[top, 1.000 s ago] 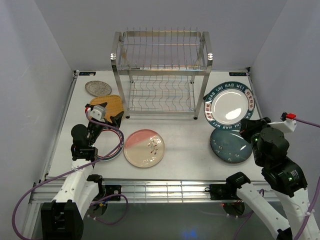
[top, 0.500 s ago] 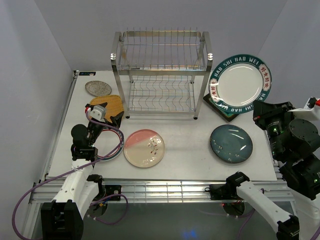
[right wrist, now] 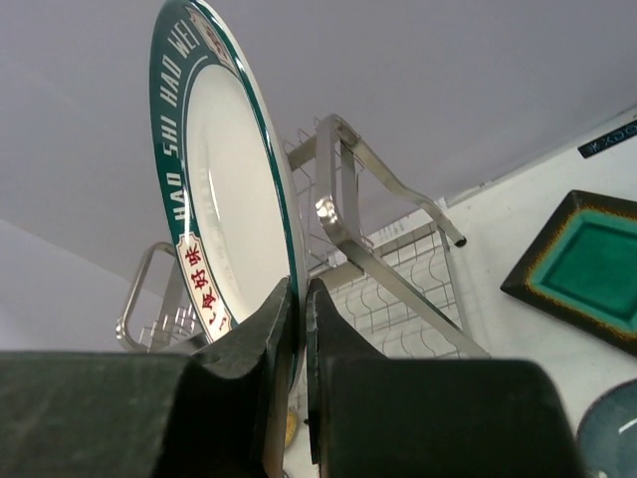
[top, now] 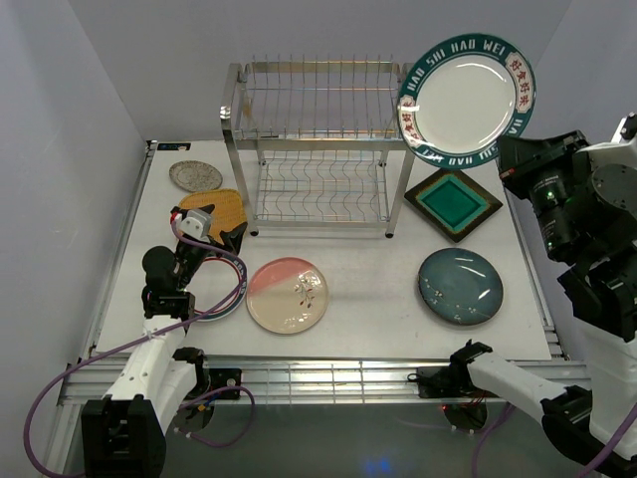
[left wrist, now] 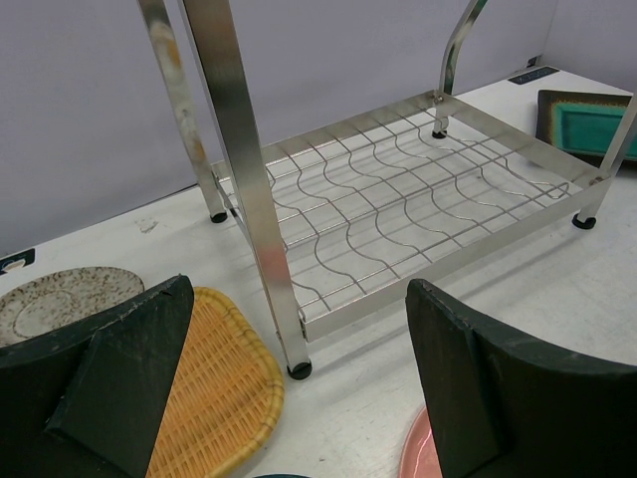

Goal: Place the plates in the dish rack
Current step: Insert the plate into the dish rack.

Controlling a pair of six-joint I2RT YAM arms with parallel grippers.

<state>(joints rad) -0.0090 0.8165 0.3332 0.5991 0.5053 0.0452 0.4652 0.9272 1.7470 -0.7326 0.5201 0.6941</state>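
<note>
My right gripper (top: 506,147) is shut on the lower rim of the green-rimmed white plate (top: 466,98) and holds it upright in the air by the dish rack's (top: 320,149) top right corner. In the right wrist view the fingers (right wrist: 282,309) pinch the plate's (right wrist: 224,179) edge, with the rack (right wrist: 348,199) behind. My left gripper (left wrist: 297,289) stands open and empty low over the table near the rack's front left post. The yellow woven plate (left wrist: 214,388) lies under its left finger and the pink-cream plate (left wrist: 416,458) lies by its right finger.
On the table lie the brown square plate with teal centre (top: 454,202), the dark blue-grey plate (top: 460,286), the pink-cream plate (top: 287,294), the yellow woven plate (top: 221,207) and the small silver-grey plate (top: 195,176). Both rack shelves hold nothing.
My right arm has lifted the green-rimmed plate off the brown square plate and carried it up and back toward the rack's top. The left arm has not moved.
</note>
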